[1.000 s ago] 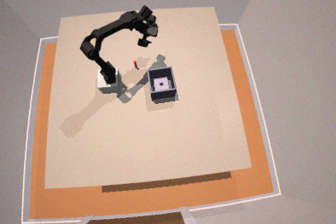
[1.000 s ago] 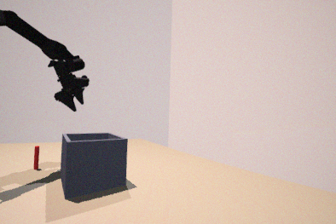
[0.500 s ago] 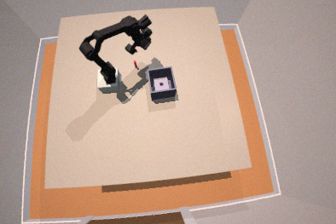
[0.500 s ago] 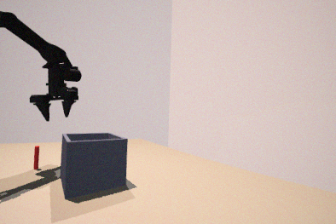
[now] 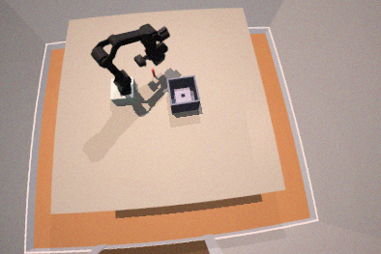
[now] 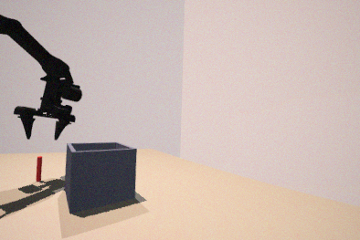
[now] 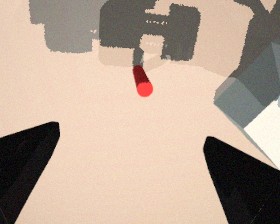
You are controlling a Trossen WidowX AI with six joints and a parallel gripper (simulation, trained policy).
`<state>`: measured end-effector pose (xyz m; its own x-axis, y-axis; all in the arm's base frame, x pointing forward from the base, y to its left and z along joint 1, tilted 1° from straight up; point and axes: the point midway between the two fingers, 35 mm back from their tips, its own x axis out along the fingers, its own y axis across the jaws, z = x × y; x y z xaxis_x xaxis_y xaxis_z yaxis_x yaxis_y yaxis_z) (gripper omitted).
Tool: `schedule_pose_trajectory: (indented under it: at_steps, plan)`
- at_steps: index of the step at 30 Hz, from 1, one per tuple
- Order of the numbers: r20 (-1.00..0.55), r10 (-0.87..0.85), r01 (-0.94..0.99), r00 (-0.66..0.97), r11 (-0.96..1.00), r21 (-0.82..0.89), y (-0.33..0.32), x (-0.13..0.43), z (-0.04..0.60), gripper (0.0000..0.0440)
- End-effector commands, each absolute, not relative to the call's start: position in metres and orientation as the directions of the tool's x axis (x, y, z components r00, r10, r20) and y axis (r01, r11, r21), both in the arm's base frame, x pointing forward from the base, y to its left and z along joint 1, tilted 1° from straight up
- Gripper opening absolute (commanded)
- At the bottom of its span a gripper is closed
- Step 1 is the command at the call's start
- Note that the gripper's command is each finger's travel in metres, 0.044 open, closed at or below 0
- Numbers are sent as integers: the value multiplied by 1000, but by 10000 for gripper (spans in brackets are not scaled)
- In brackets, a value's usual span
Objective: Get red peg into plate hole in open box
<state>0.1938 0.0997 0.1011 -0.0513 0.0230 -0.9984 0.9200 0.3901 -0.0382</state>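
"Red is the peg that we must look for. Where do we see it?"

"We see it standing upright on the pale table top, outside the dark blue box. From the top, its place is between the box and the whitish base of the arm."

"And our gripper, does it hold something?"

"No, it holds nothing. Its two black fingers stand wide open, with a large gap between them. In the exterior view they point downwards, and their tips are above the top of the peg, without touching it."

"Can we say that the peg is centred in this gap?"

"This we cannot say with certainty. In the wrist view, the peg appears beyond the line of the two tips, towards the upper part of the view, and its round top is visible to us."

"What do we find in the box?"

"Its top is open, and at the bottom we see a light plate with one small dark hole in it. The peg is not in this hole."

"And the shadow?"

"We notice a dark shadow on the table, close to the foot of the peg."
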Motion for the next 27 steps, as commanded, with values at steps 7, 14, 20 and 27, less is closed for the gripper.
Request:
schedule_pose_trajectory:
  at_steps: [7,14,20,27]
  plan:
    - [-994,-26,936,-110,333,-113,90,183,73,438]
    - [-992,-46,947,-116,296,-124,85,181,51,431]
    - [-992,-57,957,-109,263,-120,81,181,33,424]
    - [-993,-63,968,-95,228,-107,79,181,14,404]
